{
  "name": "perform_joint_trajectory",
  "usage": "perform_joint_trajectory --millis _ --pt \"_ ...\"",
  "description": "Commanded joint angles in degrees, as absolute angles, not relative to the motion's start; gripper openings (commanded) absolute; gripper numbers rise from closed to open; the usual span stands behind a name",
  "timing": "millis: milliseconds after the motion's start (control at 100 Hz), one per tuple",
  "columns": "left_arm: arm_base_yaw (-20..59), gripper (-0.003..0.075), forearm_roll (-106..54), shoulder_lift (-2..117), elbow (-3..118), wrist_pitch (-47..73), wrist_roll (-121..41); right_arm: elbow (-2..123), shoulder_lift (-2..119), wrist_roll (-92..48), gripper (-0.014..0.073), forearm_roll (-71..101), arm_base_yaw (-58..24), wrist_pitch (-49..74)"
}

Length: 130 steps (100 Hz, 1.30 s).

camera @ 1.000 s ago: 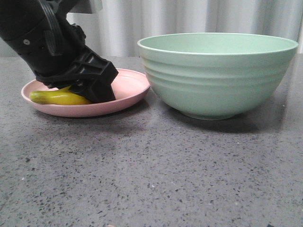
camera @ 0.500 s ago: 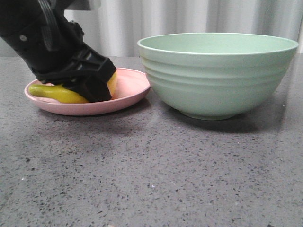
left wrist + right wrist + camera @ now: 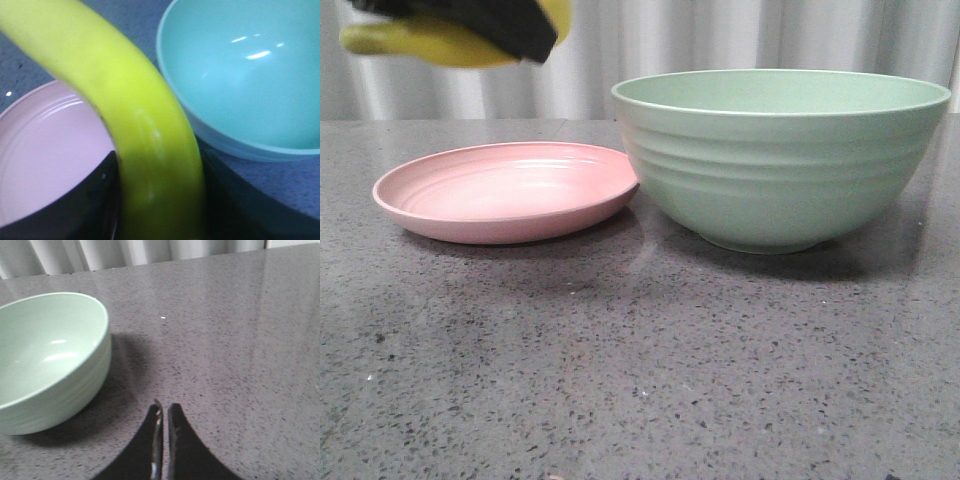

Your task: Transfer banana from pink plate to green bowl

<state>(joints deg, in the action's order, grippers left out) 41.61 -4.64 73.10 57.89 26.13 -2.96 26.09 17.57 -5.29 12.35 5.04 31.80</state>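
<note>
- The left end effector (image 3: 485, 25) sits at the very top of the front view, near eleven o'clock, mostly cut off by the frame edge; its black jaws are clamped around the banana (image 3: 430, 42).
- The banana is in the air, well above the pink plate (image 3: 505, 190) and clear of it. Its greenish end points toward nine o'clock in the front view, and a bit of yellow shows past the end effector on the bowl side.
- In the left wrist view the banana (image 3: 145, 135) fills the middle of the picture as a blurred yellow arc, with a dark finger (image 3: 92, 200) pressed against its side; the pink plate (image 3: 45, 155) and the green bowl (image 3: 250, 80) lie below it.
- The pink plate rests on the grey speckled surface (image 3: 640, 370) with nothing in it.
- The green bowl (image 3: 785, 160) stands at three o'clock from the plate; the plate's rim is just beside the bowl's wall, and whether they touch cannot be told. The bowl holds nothing.
- The right end effector (image 3: 162, 412) hangs over bare surface (image 3: 240, 340) beside the green bowl (image 3: 50, 355). Its two dark fingers are nearly together with only a thin slit between them, holding nothing.
</note>
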Motion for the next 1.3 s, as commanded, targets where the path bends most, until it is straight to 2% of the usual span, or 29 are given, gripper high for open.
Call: perform_joint_trajectory --millis 0,120,180,230,280,320,400,470,830,1290 --pt "44.87 0.0186 -5.46 70.26 60.02 21.33 -2.8 31.05 20.19 -5.84 -0.0061 12.43 3.56 30.83" --pt "49.57 0.0186 -5.46 70.26 60.02 21.19 -2.8 36.14 24.45 -5.84 -0.0055 12.53 0.84 36.17" --pt "51.5 0.0186 -5.46 70.26 60.02 20.34 -2.8 38.77 27.08 -5.84 -0.0017 13.84 -0.52 38.6" --pt "53.14 0.0186 -5.46 70.26 60.02 19.4 -2.8 40.53 29.15 -5.84 0.0052 15.76 -1.69 39.81" --pt "54.62 0.0186 -5.46 70.26 60.02 18.41 -2.8 42.09 31.18 -5.84 0.0148 18.41 -2.89 40.28" --pt "55.81 0.0186 -5.46 70.37 60.02 17.98 -2.8 43.53 33.13 -5.84 0.0257 21.86 -3.6 40.28" --pt "57.56 0.0186 -5.46 70.73 60.02 17.55 -2.8 45.55 35.99 -5.84 0.0403 26.82 -4.4 40.17" --pt "59.29 0.0186 -5.46 70.98 60.02 17.55 -2.8 47.46 38.74 -5.84 0.0476 30.67 -5.08 40.0" --pt "66.91 0.0186 -5.57 73.52 60.02 15.63 -2.8 53.19 51.0 -5.84 0.0482 46.85 -7.25 37.08" --pt "67.93 0.0186 -5.57 73.9 59.92 15.48 -2.8 55.53 60.53 -6.78 0.0479 50.16 -7.25 41.78"
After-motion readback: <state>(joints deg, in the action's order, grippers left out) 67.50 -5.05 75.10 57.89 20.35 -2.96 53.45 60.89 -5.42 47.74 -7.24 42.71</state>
